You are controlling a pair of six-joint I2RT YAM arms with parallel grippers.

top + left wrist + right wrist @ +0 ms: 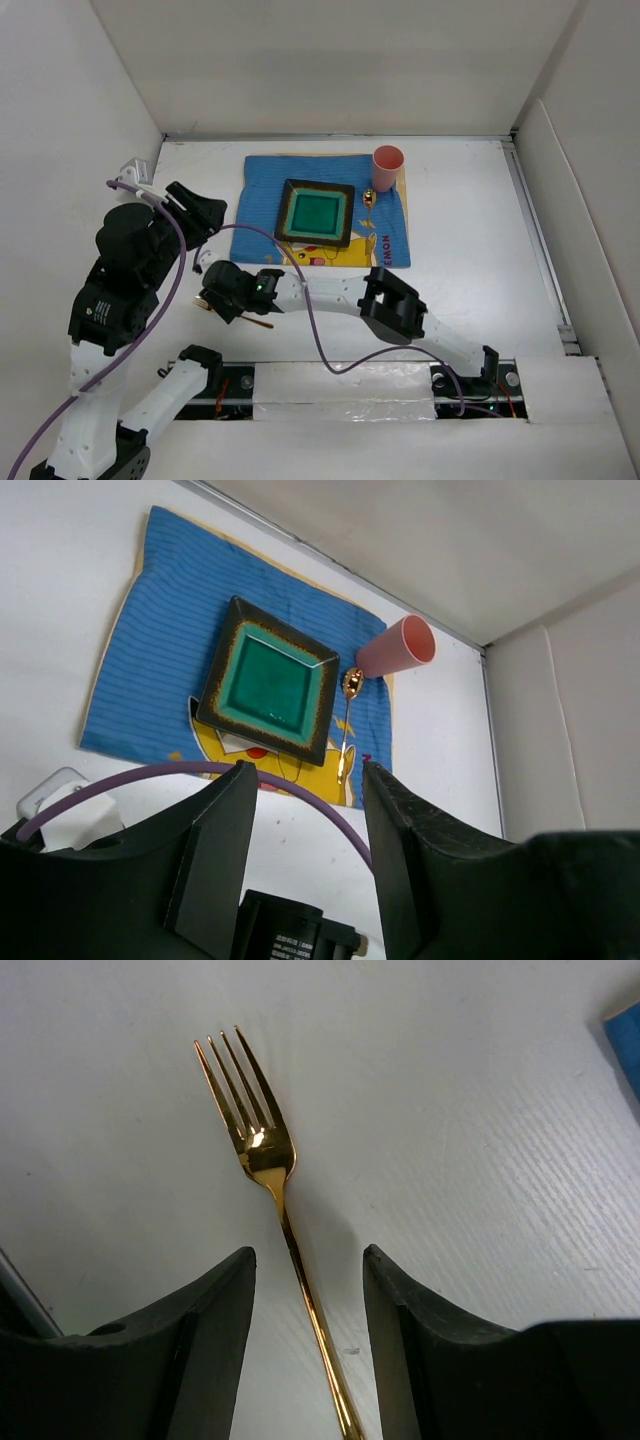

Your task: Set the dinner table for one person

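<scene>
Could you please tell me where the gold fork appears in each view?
Top external: gold fork lower left of the blue placemat, only its middle hidden under the right hand.
Left wrist: not in it.
Right wrist: centre, tines pointing up, handle between the hand's fingers.
Shared landmark: the blue placemat, a corner at the right wrist picture's upper right.

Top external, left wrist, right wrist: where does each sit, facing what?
Top external: above and behind, looking down on the table; left arm, right arm show.
Left wrist: raised, facing the placemat, plate, cup; open left claw frames it.
Right wrist: low, looking down at the fork; open right claw straddles its handle.
Shared: top and left wrist both show plate, cup.
</scene>
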